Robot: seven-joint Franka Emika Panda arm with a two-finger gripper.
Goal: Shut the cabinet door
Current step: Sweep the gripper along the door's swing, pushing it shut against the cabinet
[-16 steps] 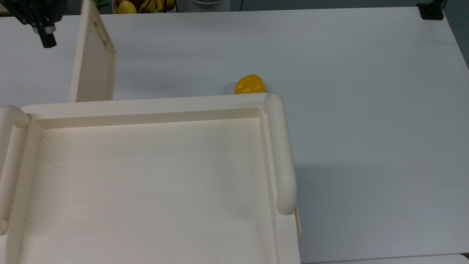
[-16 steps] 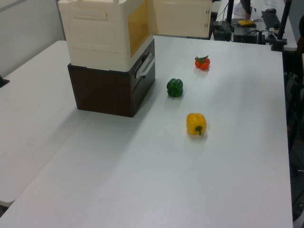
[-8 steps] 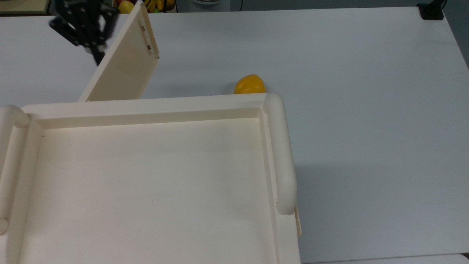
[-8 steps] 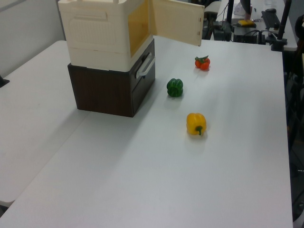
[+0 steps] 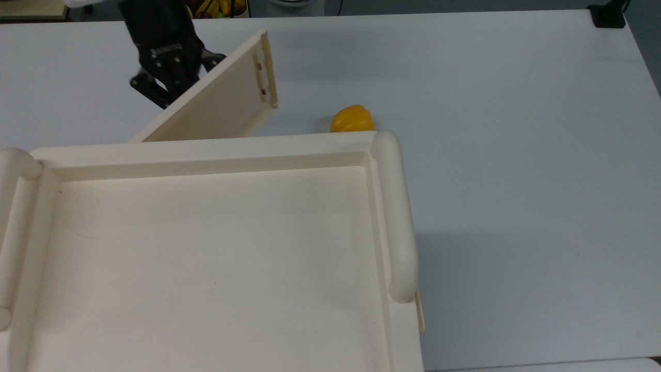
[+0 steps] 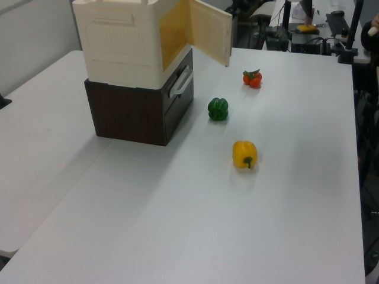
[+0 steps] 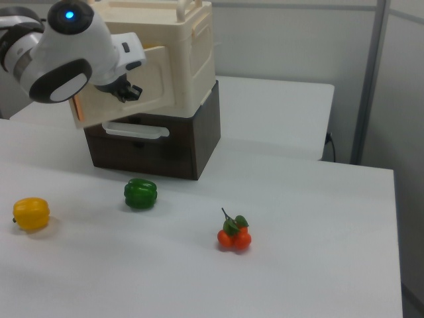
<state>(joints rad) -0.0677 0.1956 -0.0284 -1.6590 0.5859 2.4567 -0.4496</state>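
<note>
The cabinet door (image 5: 217, 103) is a thin cream panel hinged at the top view's left, with a slot handle near its free edge. It stands partly open, angled away from the cream cabinet (image 5: 206, 248). In the left view the cabinet door (image 6: 210, 34) juts out from the cabinet (image 6: 124, 41) over its orange-lit opening. My black gripper (image 5: 170, 88) presses against the door's outer face near its middle. In the right view the gripper (image 7: 127, 91) sits against the cabinet door (image 7: 149, 93), with the white arm above it.
The cabinet rests on a dark brown drawer unit (image 6: 136, 112). On the white table (image 6: 177, 225) lie a yellow pepper (image 6: 244, 154), a green pepper (image 6: 218, 109) and a tomato cluster (image 6: 252, 77). The yellow pepper (image 5: 352, 119) lies just past the cabinet's front corner.
The door has swung from nearly straight out toward the cabinet front. The gripper came from the top view's left, met the door's outer face, and moved right with it.
</note>
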